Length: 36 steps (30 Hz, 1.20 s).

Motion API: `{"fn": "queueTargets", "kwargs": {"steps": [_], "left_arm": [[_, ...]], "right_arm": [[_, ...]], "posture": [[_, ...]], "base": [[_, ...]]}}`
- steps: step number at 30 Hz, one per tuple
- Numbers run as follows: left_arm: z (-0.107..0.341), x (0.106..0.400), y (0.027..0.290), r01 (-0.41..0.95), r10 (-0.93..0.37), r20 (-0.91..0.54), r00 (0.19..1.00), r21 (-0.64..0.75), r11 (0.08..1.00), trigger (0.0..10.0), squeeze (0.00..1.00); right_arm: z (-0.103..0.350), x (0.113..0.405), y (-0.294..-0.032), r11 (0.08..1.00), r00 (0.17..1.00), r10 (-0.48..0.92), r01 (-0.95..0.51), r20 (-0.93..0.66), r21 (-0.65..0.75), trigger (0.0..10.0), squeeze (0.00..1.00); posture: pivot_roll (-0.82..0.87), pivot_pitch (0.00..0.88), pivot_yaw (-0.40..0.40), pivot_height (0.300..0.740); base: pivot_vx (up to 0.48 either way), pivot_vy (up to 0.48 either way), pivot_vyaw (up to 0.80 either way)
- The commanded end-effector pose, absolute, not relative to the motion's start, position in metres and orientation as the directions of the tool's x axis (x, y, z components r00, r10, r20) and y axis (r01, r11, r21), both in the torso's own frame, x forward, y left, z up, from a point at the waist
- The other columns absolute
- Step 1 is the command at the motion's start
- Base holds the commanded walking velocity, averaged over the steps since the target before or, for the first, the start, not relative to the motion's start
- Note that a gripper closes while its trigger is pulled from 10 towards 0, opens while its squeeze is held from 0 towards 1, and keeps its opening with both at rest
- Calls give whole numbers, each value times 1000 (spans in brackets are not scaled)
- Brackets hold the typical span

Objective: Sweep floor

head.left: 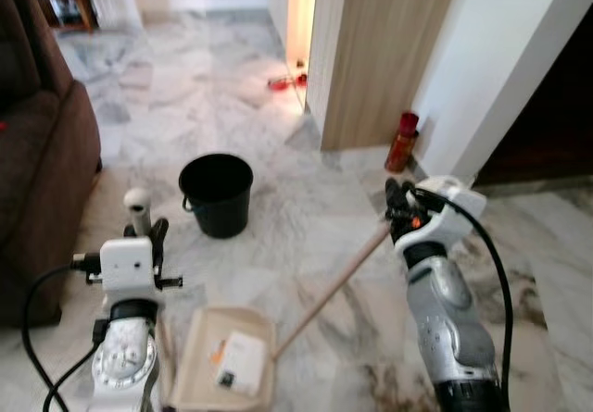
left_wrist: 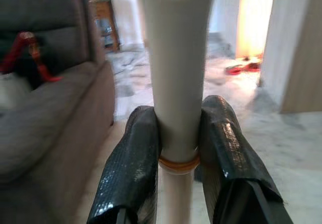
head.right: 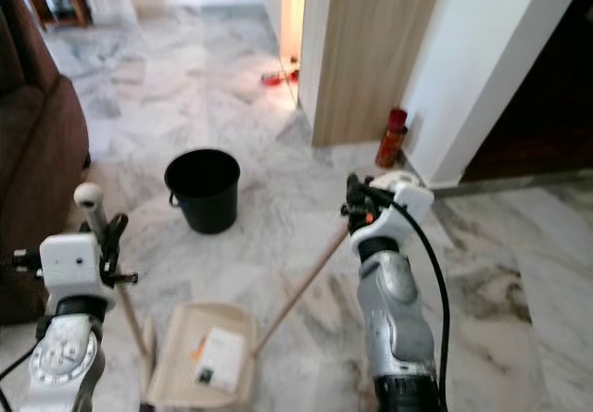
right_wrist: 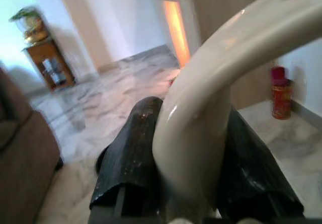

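Note:
A cream dustpan [head.left: 196, 343] sits on the marble floor in front of me, with a white piece of paper [head.left: 240, 360] and a small orange scrap in it. A broom's upright cream handle [left_wrist: 176, 73] is clamped between the black fingers of my left gripper [head.left: 148, 234], just below the handle's rounded top. My right gripper [head.left: 403, 210] is shut on the cream curved grip [right_wrist: 201, 118] of the dustpan's handle. The dustpan's wooden stick [head.left: 334, 287] slants down to its right edge. The broom head is hidden.
A black bucket [head.left: 216, 193] stands on the floor beyond the dustpan. A brown sofa [head.left: 37, 153] lines the left side. To the right are a wooden panel [head.left: 380, 51], a white wall corner and a red can [head.left: 402, 142]. Red items [head.left: 287, 81] lie by the lit doorway.

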State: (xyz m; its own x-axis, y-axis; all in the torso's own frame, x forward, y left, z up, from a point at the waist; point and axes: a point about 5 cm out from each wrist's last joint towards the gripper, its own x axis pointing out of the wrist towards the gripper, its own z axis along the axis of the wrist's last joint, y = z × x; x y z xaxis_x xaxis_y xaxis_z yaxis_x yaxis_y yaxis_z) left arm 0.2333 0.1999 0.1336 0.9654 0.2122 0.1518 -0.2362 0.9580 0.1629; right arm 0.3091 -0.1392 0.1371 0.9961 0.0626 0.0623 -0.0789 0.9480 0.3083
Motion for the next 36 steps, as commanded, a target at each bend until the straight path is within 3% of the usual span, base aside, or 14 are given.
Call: {"fn": "queueTargets", "kwargs": {"steps": [1,19,26,36], "left_arm": [[143,233,199,-235,198,199,960,180,955,10000,0],[146,233,196,-231,193,206,959,176,957,10000,0],[146,233,198,-241,203,206,957,180,954,10000,0],[146,236,195,-228,189,205,960,184,956,10000,0]], "right_arm": [[153,308,-132,934,986,91,-135,143,332,10000,0],[158,306,-124,918,982,119,-164,144,362,10000,0],[160,308,-122,906,981,126,-174,145,386,10000,0],[159,308,-122,911,980,143,-185,140,368,10000,0]], "posture": [[63,52,-30,740],[59,94,-27,740],[62,96,-31,740],[59,101,-35,740]], "base": [[0,0,0],[0,0,0],[69,0,440],[290,0,0]]}}
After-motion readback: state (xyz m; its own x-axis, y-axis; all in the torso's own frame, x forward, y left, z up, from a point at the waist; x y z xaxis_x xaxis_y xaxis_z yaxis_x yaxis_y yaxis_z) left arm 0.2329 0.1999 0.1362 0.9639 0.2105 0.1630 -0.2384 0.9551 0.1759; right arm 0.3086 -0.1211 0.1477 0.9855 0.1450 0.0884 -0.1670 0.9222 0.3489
